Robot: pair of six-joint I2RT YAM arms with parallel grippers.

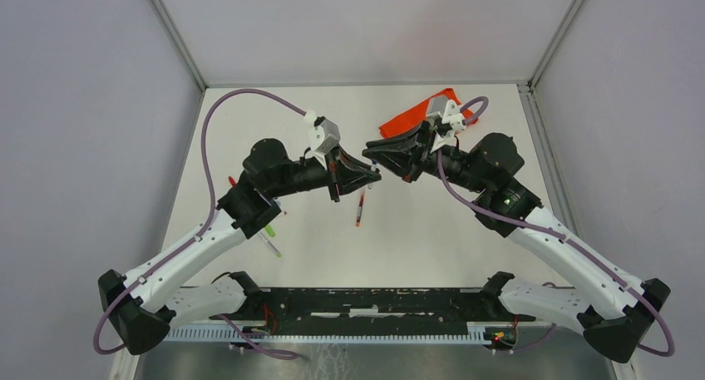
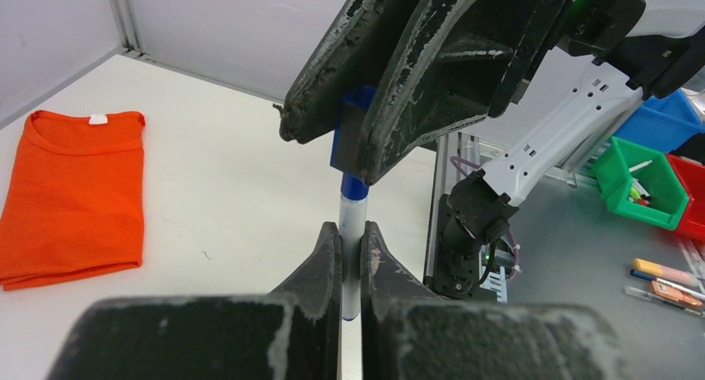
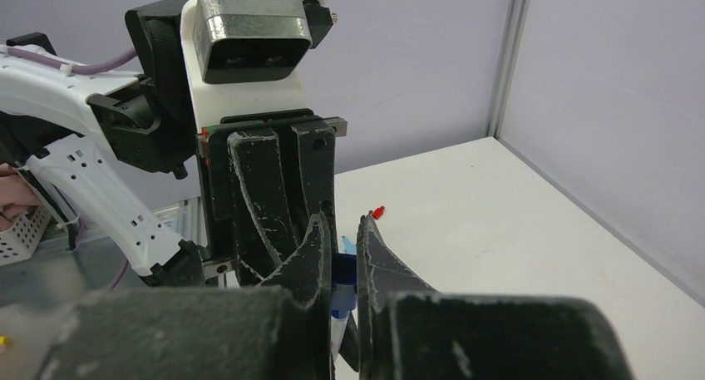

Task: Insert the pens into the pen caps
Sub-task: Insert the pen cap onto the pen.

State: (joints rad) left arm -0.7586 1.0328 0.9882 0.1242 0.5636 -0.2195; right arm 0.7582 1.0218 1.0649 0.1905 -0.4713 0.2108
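Left fingers (image 2: 320,268) clamp blue pen (image 2: 352,214); right fingers (image 2: 416,89) half-hide blue cap (image 2: 342,139).

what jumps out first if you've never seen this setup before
Mid-table, a nose-to-nose meeting: the left arm's fingers clamp a white blue-tipped pen, its tip right at a blue cap pinched in the right arm's fingers. Next comes the folded orange shirt at the far edge, right of centre, and a red pen lying loose beneath the meeting point.
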